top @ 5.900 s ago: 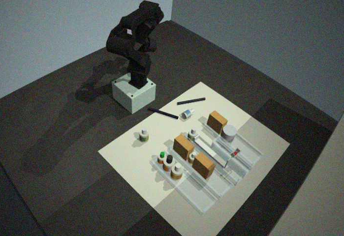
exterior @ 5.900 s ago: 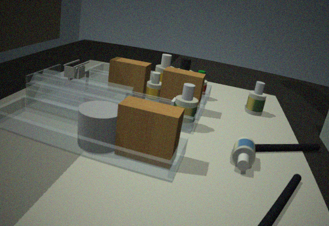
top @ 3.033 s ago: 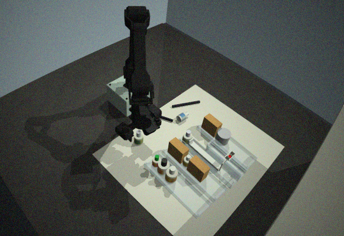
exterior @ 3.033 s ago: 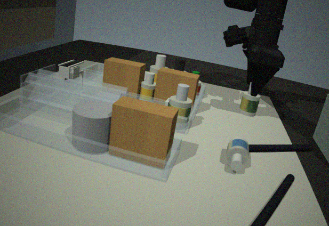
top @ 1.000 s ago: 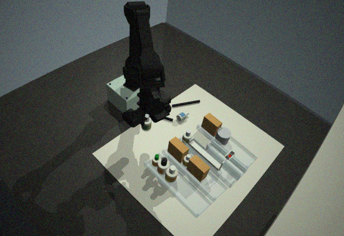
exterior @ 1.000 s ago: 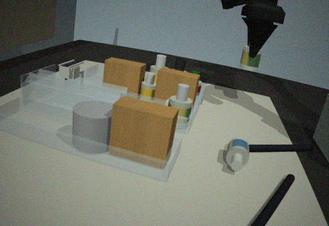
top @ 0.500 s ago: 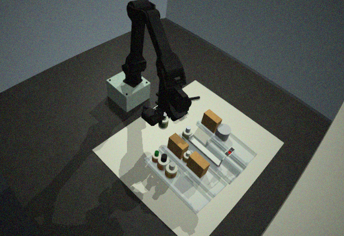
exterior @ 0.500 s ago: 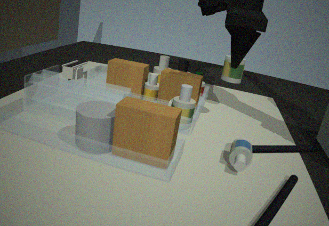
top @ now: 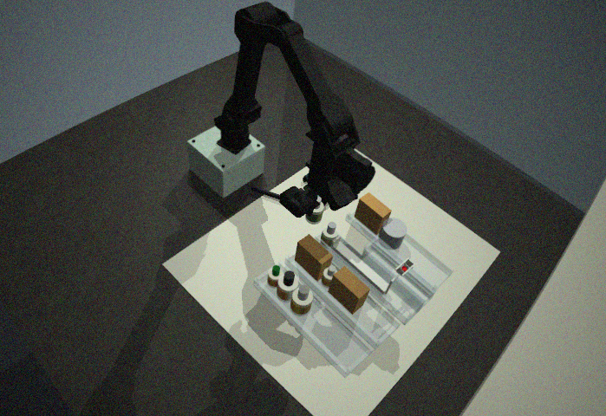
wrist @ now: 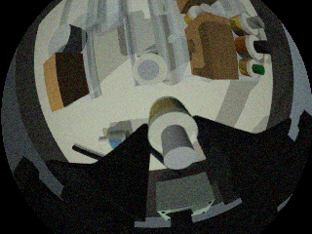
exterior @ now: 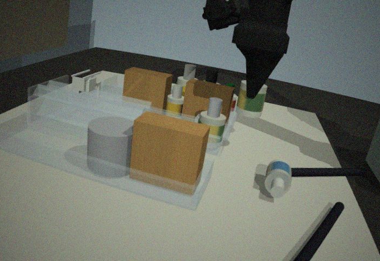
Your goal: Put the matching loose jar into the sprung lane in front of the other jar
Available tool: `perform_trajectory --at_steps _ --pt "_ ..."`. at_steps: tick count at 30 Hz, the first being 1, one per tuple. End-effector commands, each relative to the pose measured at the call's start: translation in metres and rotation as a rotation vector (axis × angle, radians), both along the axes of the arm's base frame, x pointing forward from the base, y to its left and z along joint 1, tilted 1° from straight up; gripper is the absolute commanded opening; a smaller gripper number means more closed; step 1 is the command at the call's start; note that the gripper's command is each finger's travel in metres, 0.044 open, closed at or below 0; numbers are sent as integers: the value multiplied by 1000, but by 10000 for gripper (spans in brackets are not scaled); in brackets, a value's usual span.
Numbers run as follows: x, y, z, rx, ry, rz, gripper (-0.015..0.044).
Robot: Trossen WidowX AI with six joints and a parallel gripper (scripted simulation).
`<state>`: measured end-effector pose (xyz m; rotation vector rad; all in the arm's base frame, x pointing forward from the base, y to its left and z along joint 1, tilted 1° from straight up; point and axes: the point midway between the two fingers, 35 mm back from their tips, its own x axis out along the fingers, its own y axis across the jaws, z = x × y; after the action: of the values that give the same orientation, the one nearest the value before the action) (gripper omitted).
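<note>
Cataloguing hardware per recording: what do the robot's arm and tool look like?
Matte black, angular arm with chunky joints; the tool is black too, its fingers tapering to narrow tips in the exterior view. No markings or cables distinguishable.

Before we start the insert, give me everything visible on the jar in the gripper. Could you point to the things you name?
The held jar point(top: 315, 214) point(exterior: 251, 106) point(wrist: 170, 108) has a white shoulder, a grey cylindrical cap and a yellow-and-green band. It looks smooth and rigid, and roughly upright. The gripper point(top: 316, 205) point(exterior: 253, 95) point(wrist: 171, 124) is shut on it, outside the lanes, near the sprung lane's front end.
</note>
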<state>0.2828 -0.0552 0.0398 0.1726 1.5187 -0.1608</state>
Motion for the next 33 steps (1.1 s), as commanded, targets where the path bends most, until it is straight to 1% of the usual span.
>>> perform_trajectory --at_steps 1,5,11,33 --pt "6 11 -4 -7 2 -11 0" --pt "7 11 -9 -7 2 -12 0" --pt "8 11 -28 -7 2 -12 0" --pt "14 9 -28 -7 2 -12 0"
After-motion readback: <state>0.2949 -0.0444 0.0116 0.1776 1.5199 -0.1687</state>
